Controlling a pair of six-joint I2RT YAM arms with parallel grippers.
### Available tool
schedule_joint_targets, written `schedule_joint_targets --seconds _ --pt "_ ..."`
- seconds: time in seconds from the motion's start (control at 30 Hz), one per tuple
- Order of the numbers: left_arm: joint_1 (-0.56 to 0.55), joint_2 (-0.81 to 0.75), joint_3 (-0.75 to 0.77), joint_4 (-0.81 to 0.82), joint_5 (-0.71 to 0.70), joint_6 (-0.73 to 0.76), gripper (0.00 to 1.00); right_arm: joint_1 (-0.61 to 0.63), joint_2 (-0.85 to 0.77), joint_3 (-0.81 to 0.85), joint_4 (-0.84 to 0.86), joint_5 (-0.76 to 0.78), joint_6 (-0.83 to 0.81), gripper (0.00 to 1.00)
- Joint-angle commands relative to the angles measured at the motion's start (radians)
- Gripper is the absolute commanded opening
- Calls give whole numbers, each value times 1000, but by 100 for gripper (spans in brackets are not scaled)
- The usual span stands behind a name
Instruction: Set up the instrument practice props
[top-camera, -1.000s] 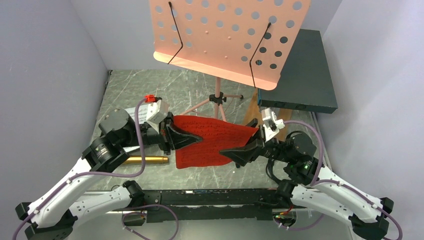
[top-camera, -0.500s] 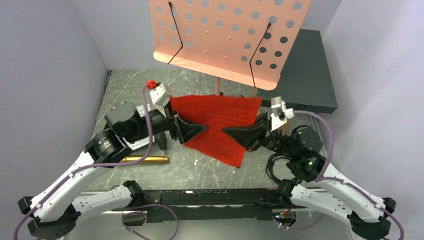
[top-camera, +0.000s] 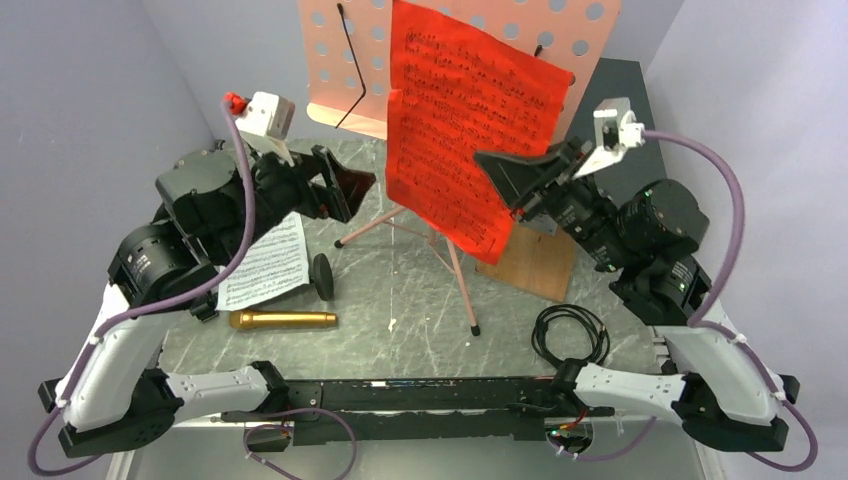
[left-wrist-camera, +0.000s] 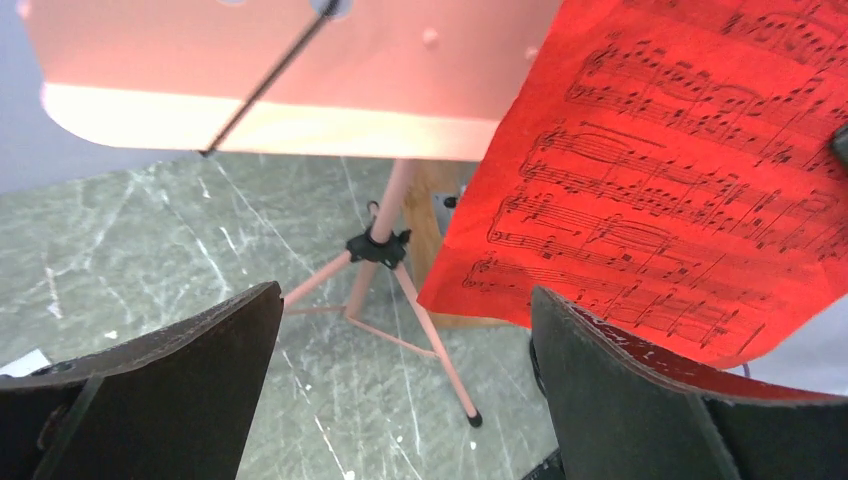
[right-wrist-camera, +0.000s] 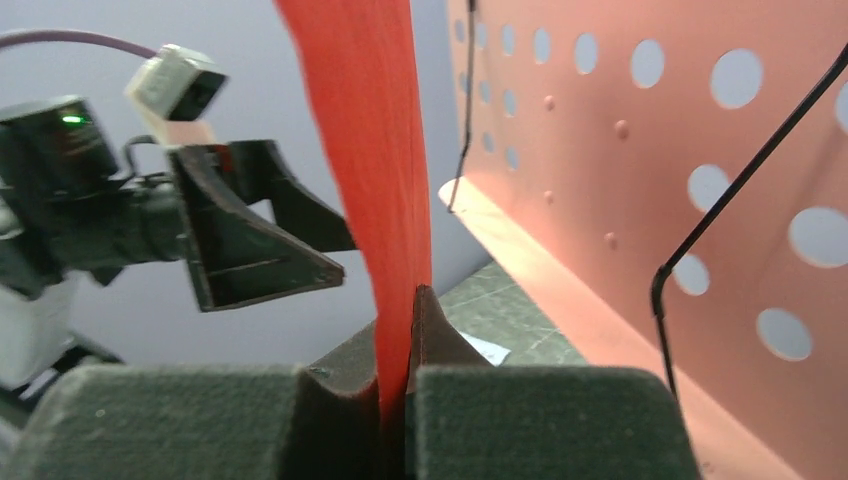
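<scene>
While the left claw (left-wrist-camera: 405, 298) gapes empty, the right claw (right-wrist-camera: 404, 335) pinches the red music sheet (top-camera: 460, 120).

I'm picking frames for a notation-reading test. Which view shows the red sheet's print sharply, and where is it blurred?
Left wrist: the red music sheet is sharp, staves legible. Top external: print visible but small. Right wrist: the sheet is edge-on in the right gripper, blurred, no print readable.
</scene>
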Motion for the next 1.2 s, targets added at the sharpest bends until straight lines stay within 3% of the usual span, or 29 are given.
schedule_joint_targets --seconds 0.0,0.2,0.4,0.6,0.73,0.83,1.17 --pt "6 95 138 -117 -133 29 99 -6 110 155 -107 125 -75 0" --pt "76 214 320 -93 -159 72 99 -15 242 319 -115 170 -142 0" --pt "227 376 540 -132 -21 58 100 -29 336 458 -116 193 -184 0" --pt "307 390 528 -7 115 12 96 -35 402 593 -129 209 -225 0" --pt "324 371 480 74 178 -12 83 -37 439 644 -136 213 -246 0" --pt "329 353 440 129 218 -30 66 -37 450 641 -119 220 -268 0" --pt "340 375 420 164 293 -67 48 -37 489 633 -63 221 -320 0"
